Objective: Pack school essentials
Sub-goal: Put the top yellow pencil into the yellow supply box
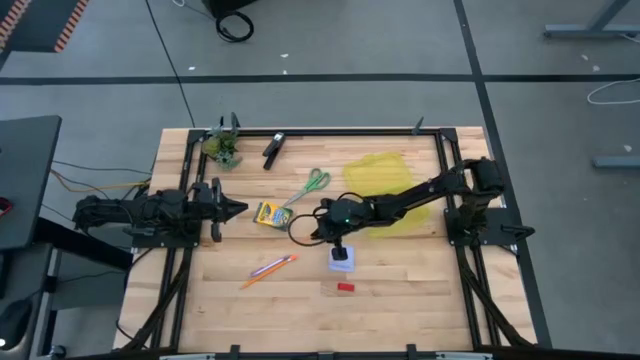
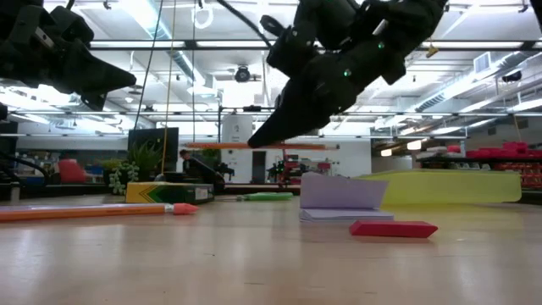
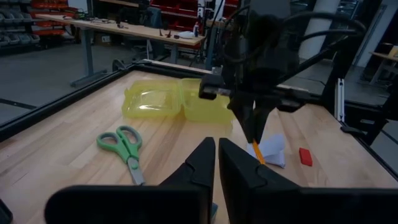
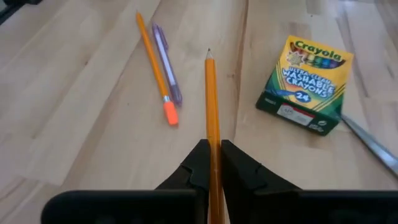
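Gripping an orange pencil [image 4: 212, 118] between clenched fingers, the right hand [image 1: 322, 226] is hovering above the middle of the bench [image 1: 400, 300], and the pencil is sticking out forward past its fingertips, clear of the wood, probably so it can be carried level to the container. Just beneath and beside it, a second orange pencil [image 4: 153, 65] and the pink-purple pen [image 4: 166, 62] are lying side by side, and the crayon box [image 4: 306, 84] is resting near them with the green-handled scissors [image 3: 124, 149] just beyond. The pale blue note pad [image 1: 342, 259] and the red eraser [image 1: 345, 287] are sitting close under the right arm, still unpacked. Farther off, the yellow open case [image 3: 168, 102] is waiting, lid spread flat, apparently to receive things. At the bench's left edge the left hand [image 1: 237, 209] is idling, fingers nearly together and empty.
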`<act>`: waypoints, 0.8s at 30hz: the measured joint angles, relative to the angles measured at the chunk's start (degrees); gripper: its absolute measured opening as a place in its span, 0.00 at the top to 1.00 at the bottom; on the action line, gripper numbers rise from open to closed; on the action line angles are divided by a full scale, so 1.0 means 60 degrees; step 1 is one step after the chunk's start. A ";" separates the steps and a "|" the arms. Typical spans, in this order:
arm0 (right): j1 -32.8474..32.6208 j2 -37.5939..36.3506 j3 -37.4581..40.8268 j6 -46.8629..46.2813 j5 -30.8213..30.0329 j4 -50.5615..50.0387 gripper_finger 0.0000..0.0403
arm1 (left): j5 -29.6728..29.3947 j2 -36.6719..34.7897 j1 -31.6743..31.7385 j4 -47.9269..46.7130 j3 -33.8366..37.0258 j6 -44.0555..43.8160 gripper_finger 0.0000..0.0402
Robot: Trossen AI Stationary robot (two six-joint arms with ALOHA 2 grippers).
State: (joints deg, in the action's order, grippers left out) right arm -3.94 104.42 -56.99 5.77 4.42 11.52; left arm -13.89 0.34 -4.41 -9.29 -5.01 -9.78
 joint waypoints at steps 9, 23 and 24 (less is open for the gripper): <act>0.0006 -0.1216 0.0767 -0.0005 -0.0013 -0.0566 0.92 | -0.0001 0.0000 -0.0002 -0.0002 0.0002 -0.0001 0.92; 0.0383 -0.4077 0.3416 -0.0391 0.0365 -0.0426 0.92 | 0.0000 0.0001 -0.0002 -0.0002 0.0003 0.0000 0.94; 0.0461 -0.4266 0.3603 -0.0395 0.0445 -0.0401 0.92 | 0.0000 0.0004 0.0001 -0.0004 0.0003 0.0000 0.94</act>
State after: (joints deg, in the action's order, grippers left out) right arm -1.17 78.82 -35.37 3.40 7.09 9.11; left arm -13.89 0.36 -4.40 -9.32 -4.99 -9.78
